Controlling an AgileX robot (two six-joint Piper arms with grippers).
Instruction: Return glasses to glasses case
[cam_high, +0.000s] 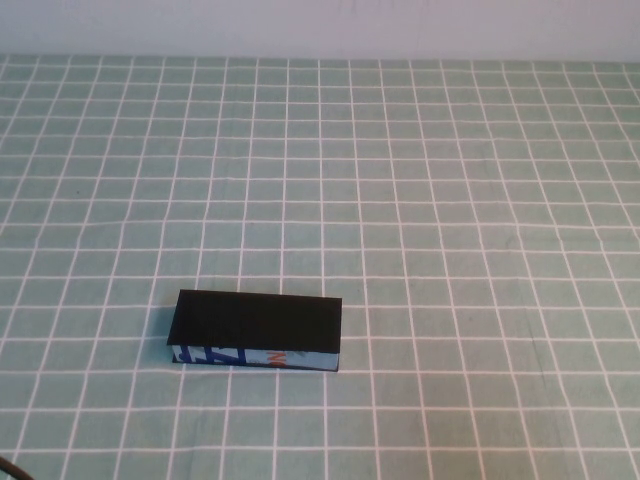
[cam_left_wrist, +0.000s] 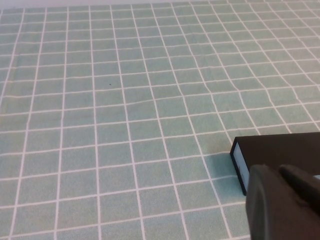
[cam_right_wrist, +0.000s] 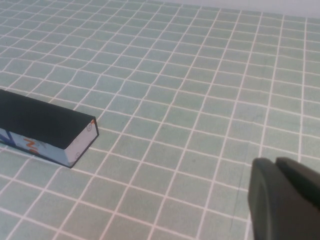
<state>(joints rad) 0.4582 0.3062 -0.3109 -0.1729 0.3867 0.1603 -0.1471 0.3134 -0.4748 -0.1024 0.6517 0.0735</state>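
Glasses case (cam_high: 259, 329) shut on checked cloth (cam_high: 420, 180), glasses unseen; left gripper (cam_left_wrist: 285, 205), right gripper (cam_right_wrist: 285, 200) near case, jaws shut; risk: lid untouched, nothing to load

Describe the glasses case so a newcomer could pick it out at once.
Start from the green checked tablecloth covering the whole table; the glasses case lies closed on its near left part. It is a long black box with a blue, white and orange printed front, and the only thing on the cloth. The left gripper and right gripper show only in their own wrist views.
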